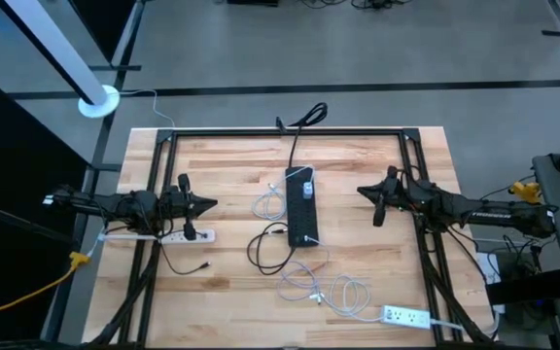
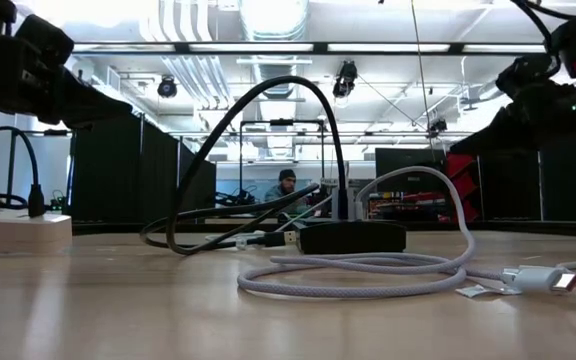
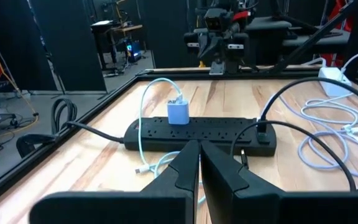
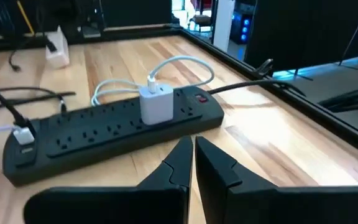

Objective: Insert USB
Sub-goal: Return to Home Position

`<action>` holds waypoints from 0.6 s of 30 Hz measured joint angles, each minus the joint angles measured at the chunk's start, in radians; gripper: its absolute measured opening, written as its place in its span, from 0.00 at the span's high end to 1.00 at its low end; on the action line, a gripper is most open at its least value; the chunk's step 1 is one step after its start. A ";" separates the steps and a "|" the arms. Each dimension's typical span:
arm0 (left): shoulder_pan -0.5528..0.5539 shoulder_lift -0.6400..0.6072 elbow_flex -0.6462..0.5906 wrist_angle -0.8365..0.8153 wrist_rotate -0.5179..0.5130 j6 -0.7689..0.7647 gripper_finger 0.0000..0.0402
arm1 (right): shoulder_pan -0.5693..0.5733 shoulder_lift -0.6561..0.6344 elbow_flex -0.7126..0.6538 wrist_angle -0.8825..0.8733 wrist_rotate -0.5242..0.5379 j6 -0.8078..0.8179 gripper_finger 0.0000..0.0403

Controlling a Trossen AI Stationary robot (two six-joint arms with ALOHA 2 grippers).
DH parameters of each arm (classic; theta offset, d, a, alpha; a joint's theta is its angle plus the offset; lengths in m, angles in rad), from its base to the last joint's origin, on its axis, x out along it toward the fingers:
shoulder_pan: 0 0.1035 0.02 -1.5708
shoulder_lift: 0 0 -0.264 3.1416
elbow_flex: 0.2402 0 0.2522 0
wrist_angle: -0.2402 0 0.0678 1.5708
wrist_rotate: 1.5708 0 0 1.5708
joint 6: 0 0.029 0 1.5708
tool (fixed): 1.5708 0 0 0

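The left gripper [image 1: 210, 204] hangs over the table [image 1: 231, 165] with its jaws clenched tip to tip, grasping nothing. The right gripper [image 1: 362, 191] faces it from the opposite side, its jaws also pressed together and empty, with only a hairline gap between the fingers [image 4: 213, 168] in its wrist view. Between the two pairs of jaws, well apart from both, lies the black outlet extension [image 1: 299, 209], set crosswise to the line that joins them.

Straight ahead of both sets of jaws, a white charger [image 4: 157, 104] stands plugged into the strip near its switch end, and its pale lead [image 4: 179, 62] loops away on the wood. The black charger cable [image 3: 263, 132] is seated at the strip's other end, off to one side of the jaws' line, and it arcs up and away from there.

Just beside the left jaws, low under their tips, lies the left white outlet extension [image 1: 185, 235] with a black plug [image 1: 190, 229] standing in it. A loose black cable end [image 1: 205, 262] rests on the table a little farther out on that same side. A second white outlet extension [image 1: 404, 316] lies well away from the right jaws, and coiled pale cables [image 1: 343, 292] sit between it and the black strip.

In the low view a person [image 2: 286, 186] shows far behind the table
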 joint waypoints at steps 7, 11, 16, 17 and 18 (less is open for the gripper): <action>0.000 0.011 0.000 0.006 0.000 0.000 0.99 | 0.003 -0.264 -0.002 0.000 -0.028 0.000 0.99; 0.000 0.023 0.000 0.006 0.000 0.000 0.99 | 0.005 -0.274 -0.002 0.155 -0.030 0.000 0.99; 0.000 0.049 -0.001 0.004 0.000 0.000 0.99 | 0.018 -0.275 -0.002 0.236 -0.027 0.000 0.99; 0.000 0.054 0.000 0.006 0.000 0.000 0.99 | 0.022 -0.275 -0.002 0.237 -0.027 0.000 0.99; 0.000 0.054 0.000 -0.001 0.000 0.000 0.99 | 0.025 -0.275 -0.002 0.232 -0.027 0.000 0.99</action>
